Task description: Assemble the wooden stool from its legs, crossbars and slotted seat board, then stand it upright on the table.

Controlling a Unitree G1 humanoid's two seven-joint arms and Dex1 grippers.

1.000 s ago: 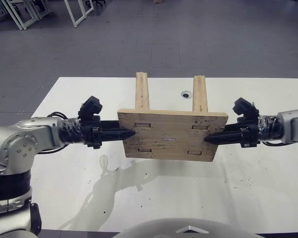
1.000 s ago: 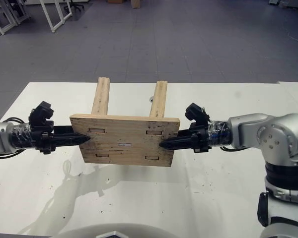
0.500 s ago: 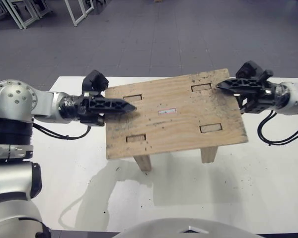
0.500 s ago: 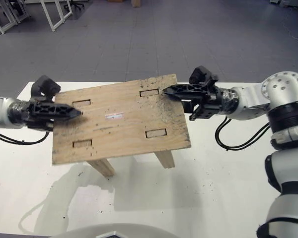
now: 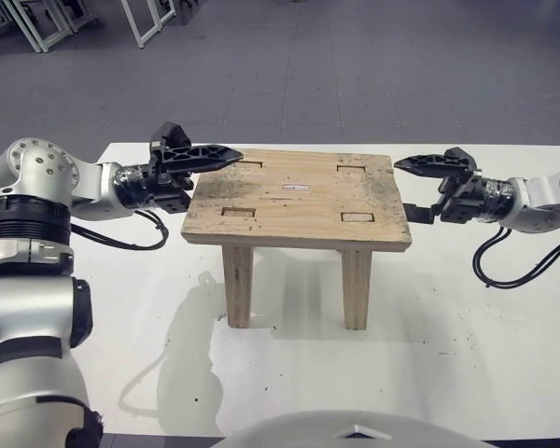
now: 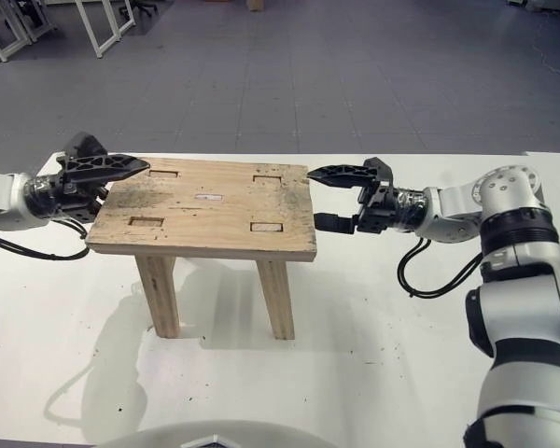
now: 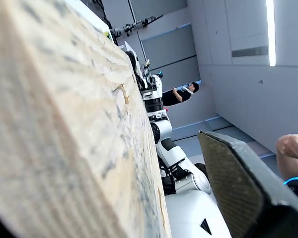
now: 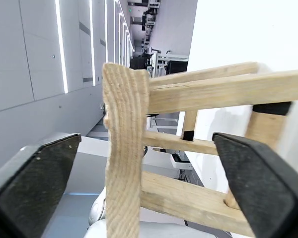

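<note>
The wooden stool point(image 5: 299, 201) stands upright at the middle of the white table point(image 5: 467, 327). Its slotted seat board point(image 5: 294, 191) lies level on top, and two front legs point(image 5: 237, 285) are planted on the tabletop. In the right wrist view, crossbars point(image 8: 188, 144) run between the legs beneath the seat.

Your left gripper point(image 5: 205, 163) sits at the seat's 9 o'clock edge, toward the far corner. Its jaws are wide, with the upper finger reaching over the seat top and a visible gap between pad and wood in the left wrist view. Your right gripper point(image 5: 406, 187) is at the seat's 3 o'clock edge. Its jaws are also wide, one finger above the level of the board and one below, with the tips just beside the edge and holding nothing.

The assembly looks finished, so the step in hand appears to be letting go cleanly.

- Keep both pairs of jaws spread as they are.
- Draw the left arm straight out toward 9 o'clock and the right arm toward 3 o'clock, level with the board.
- Do not lift or drop either wrist until the fingers are clear of the seat's edges. A finger catching the overhang could rock the stool or slide it.
- The left upper finger overlaps the seat most, so take that side slowly.
</note>
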